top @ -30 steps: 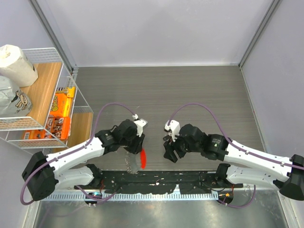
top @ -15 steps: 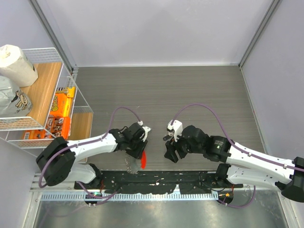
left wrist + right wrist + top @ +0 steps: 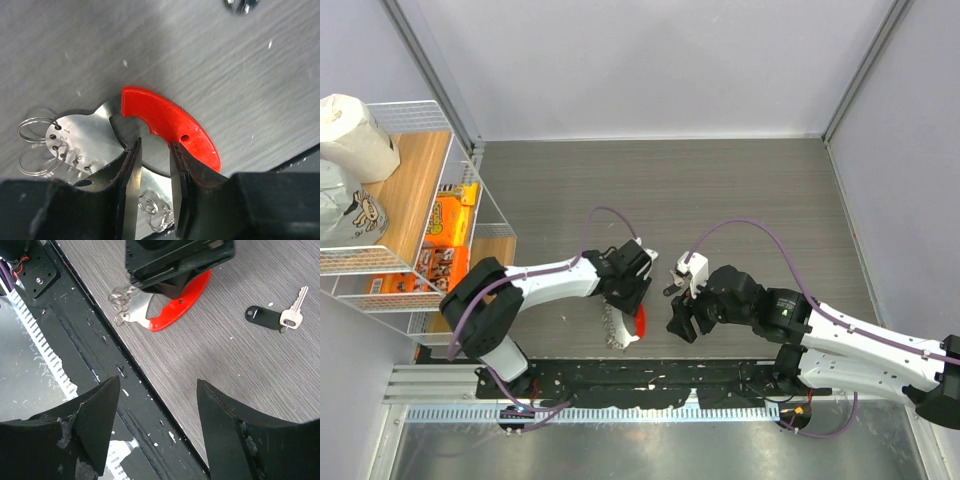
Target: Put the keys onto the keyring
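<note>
- We are seeing the left gripper (image 3: 154, 150) down at the keyring (image 3: 150, 117); its fingers (image 3: 130, 190) are standing only a narrow slot apart, clamping nothing, beside the middle of the red strip (image 3: 175, 312);
- the red strip is curving out from the keyring's middle past one finger; the silver plate, punched with a row of small holes, is sticking out on the other side, with thin wire rings (image 3: 35, 131) hanging through it;
- the keyring is lying low at the desk (image 3: 720, 190); we are not able to tell whether it is touching the surface;
- the black rail (image 3: 650, 375) is running along the desk edge just beside the keyring;
- the key (image 3: 293, 310), silver and joined to a black tag (image 3: 264, 317), is lying flat on the desk near the keyring, off the red strip's far end, and is not touching it;
- the right gripper (image 3: 157, 382) is hanging near the keyring, on the side away from the left arm; its fingers (image 3: 95, 420) are spread wide and are gripping nothing;
- in the overhead view the right gripper is sitting just beside the red strip, apart from it.
</note>
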